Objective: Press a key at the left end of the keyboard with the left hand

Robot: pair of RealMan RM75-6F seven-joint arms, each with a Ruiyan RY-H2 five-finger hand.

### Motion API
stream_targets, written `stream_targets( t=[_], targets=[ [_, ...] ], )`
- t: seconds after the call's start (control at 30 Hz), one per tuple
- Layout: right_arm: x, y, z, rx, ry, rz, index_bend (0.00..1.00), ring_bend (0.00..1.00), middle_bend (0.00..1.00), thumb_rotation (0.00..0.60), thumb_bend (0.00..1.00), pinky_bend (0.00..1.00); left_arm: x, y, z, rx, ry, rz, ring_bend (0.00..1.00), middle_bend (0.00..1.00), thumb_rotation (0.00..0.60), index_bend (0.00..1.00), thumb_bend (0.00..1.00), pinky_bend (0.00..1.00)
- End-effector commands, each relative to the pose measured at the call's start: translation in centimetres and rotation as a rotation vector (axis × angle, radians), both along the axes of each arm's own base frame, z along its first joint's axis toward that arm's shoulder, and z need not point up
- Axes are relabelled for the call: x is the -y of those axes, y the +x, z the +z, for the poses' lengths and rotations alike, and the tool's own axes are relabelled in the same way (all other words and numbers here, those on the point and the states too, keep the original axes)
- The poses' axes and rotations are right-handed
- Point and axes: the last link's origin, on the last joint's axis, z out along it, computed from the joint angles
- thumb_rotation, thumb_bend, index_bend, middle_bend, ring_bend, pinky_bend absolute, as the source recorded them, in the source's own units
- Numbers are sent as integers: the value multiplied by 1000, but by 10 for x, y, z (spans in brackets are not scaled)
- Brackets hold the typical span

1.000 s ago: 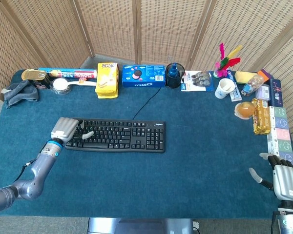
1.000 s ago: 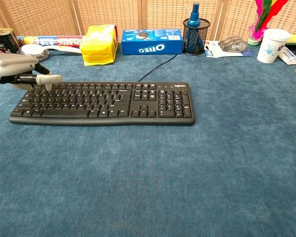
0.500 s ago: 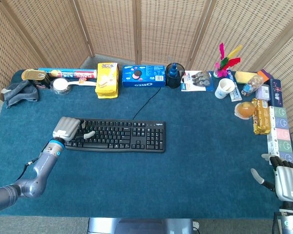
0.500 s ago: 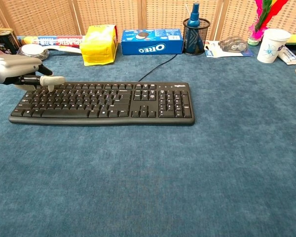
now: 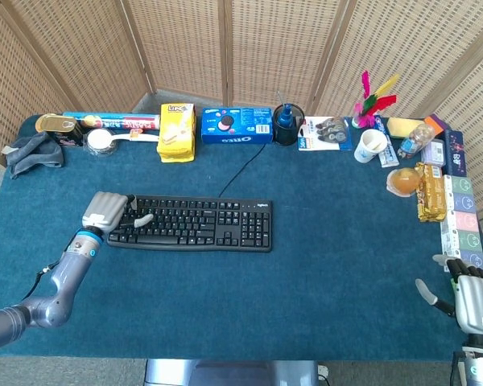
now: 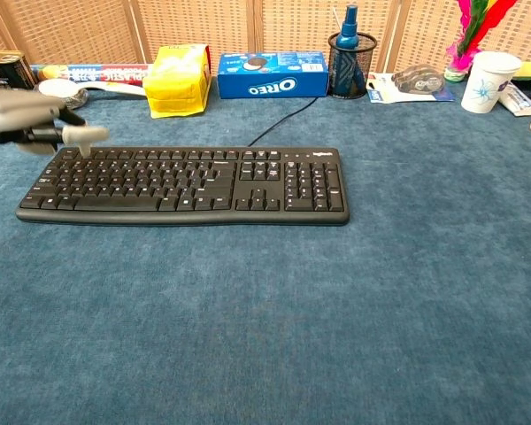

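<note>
The black keyboard [image 5: 195, 224] lies left of the table's middle, its cable running back toward the Oreo box. My left hand [image 5: 107, 212] hovers over the keyboard's left end, back upward, fingers curled down and thumb pointing right over the top key row. In the chest view the left hand [image 6: 28, 122] is slightly blurred and sits just above the far left corner of the keyboard [image 6: 186, 181]; contact with a key cannot be made out. My right hand [image 5: 473, 301] hovers at the near right table corner, fingers apart, holding nothing.
Along the back edge stand a yellow box [image 5: 176, 131], an Oreo box [image 5: 237, 125], a black pen cup [image 5: 287, 123] and a paper cup [image 5: 371, 145]. A tin [image 5: 58, 127] and a grey cloth [image 5: 34, 151] sit at the back left. Snack packs [image 5: 451, 193] line the right edge.
My left hand has drawn a little to the left above the keyboard's left end. The right hand has sunk slightly lower in the head view.
</note>
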Motion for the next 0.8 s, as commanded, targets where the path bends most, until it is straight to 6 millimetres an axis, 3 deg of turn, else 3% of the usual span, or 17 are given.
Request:
stream_targets(
  t=[0.03, 0.3, 0.47, 0.57, 0.8],
  targets=[
    [0, 0, 0, 2, 0, 0, 308, 347, 360, 0, 274, 355, 2, 5, 19, 46, 61, -30, 1000, 1000, 0, 394, 106, 965],
    [2, 1, 0, 5, -1, 9, 308, 347, 360, 0, 274, 354, 29, 3, 59, 121, 171, -63, 1000, 1000, 0, 395, 105, 950],
    [6, 4, 0, 6, 0, 27, 308, 347, 361, 0, 275, 352, 68, -7, 84, 145, 225, -50, 986, 1000, 0, 394, 106, 903],
    [9, 7, -2, 7, 5, 41, 308, 347, 361, 0, 274, 349, 91, -13, 96, 162, 255, -31, 906, 989, 0, 394, 107, 844],
    [16, 15, -3, 7, 11, 77, 308, 341, 359, 0, 274, 343, 143, -28, 119, 193, 311, 29, 674, 778, 0, 394, 107, 655]
  ],
)
